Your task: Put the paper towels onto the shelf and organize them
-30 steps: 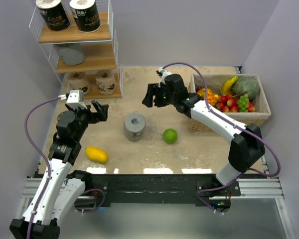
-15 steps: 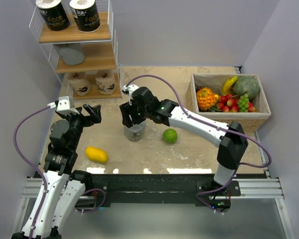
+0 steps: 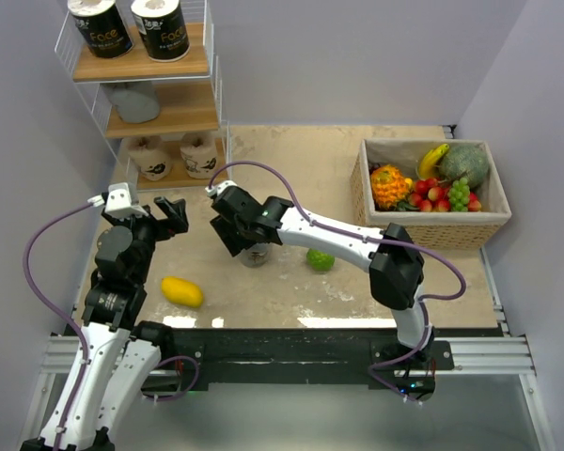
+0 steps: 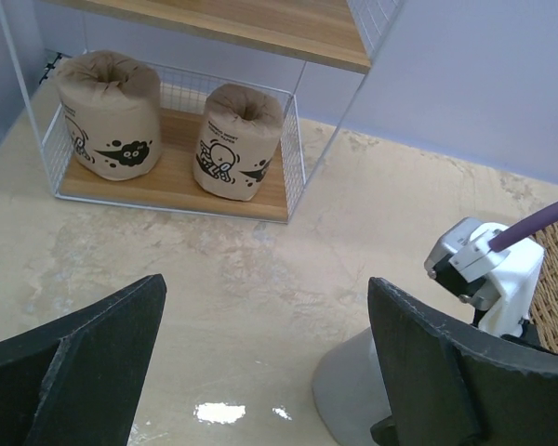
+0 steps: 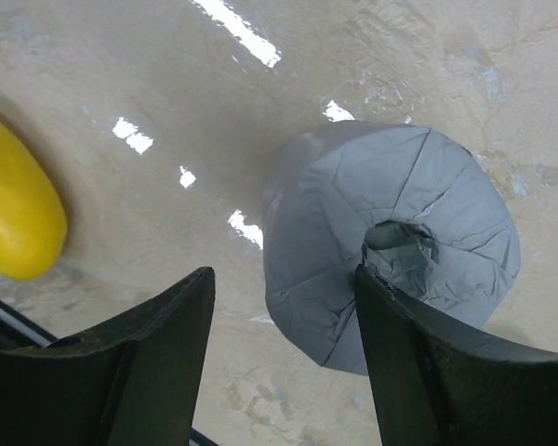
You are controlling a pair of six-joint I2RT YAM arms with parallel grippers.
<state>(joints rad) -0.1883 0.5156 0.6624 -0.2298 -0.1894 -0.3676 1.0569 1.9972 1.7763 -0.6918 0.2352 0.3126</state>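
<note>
Though the overhead view buries most of the grey roll [image 3: 256, 256] under the right arm, that arm's wrist camera shows it plainly. It stands on end on the worktop [image 3: 291, 169], crumpled centre hole up, with only one side of it between the right fingers [image 5: 158, 344]. They are spread apart, not clenched. A strip of worktop shows between one finger and the roll, and I cannot tell whether the other touches it. The yellow fruit [image 5: 14, 209] lies off to one side.

Only from above do you see the whole shelf [image 3: 136, 68]: two black rolls [image 3: 99, 26] on the top board, a second grey one [image 3: 136, 101] on the middle board, and two tan rolls [image 3: 150, 158] on the bottom.

The left wrist camera catches just those tan rolls, upright side by side. It also shows the left fingers [image 4: 84, 362] released wide, holding nothing, near the shelf. The green fruit [image 3: 321, 260], half behind the right arm, and the basket [image 3: 432, 230] at the far right show best overhead.
</note>
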